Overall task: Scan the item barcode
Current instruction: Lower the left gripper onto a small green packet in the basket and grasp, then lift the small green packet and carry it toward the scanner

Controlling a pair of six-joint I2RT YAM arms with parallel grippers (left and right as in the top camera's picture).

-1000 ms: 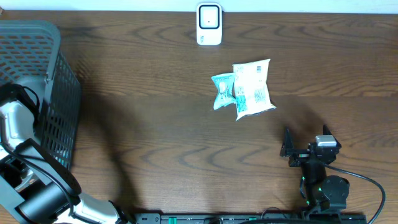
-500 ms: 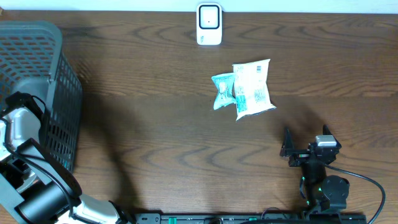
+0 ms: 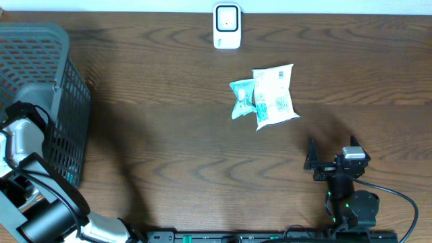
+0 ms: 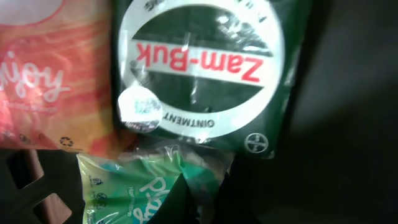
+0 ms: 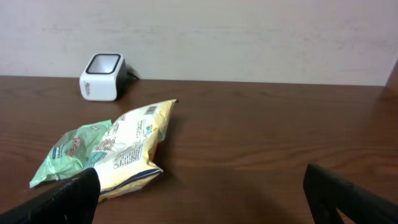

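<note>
The left pincer (image 4: 199, 202) was down inside the basket (image 3: 64, 88), its jaws closed. Only a dark wedge of them showed in the wrist view. Right against the tips lay a crumpled green pouch (image 4: 134, 190). Whether they pinched its film could not be told. Just beyond the tips lay a dark green Zam-Buk packet (image 4: 205, 74), its round white label facing the camera, and to the left of that an orange pack (image 4: 50, 81) with one edge tucked under it.

The right pincer (image 3: 331, 148) stood wide open and held nothing, well above the table (image 3: 169, 135) with a finger at each side of its own view. Ahead of it and a little to the left lay a white pack (image 3: 273, 96), printed side up. A teal pouch (image 3: 241, 98) touched the pack's far-left side and was partly tucked under it. Both were well apart from the fingertips. Farther on, past the two items and again to the left, the scanner (image 3: 227, 25) stood upright at the table's far edge, its window turned toward the pincer.
</note>
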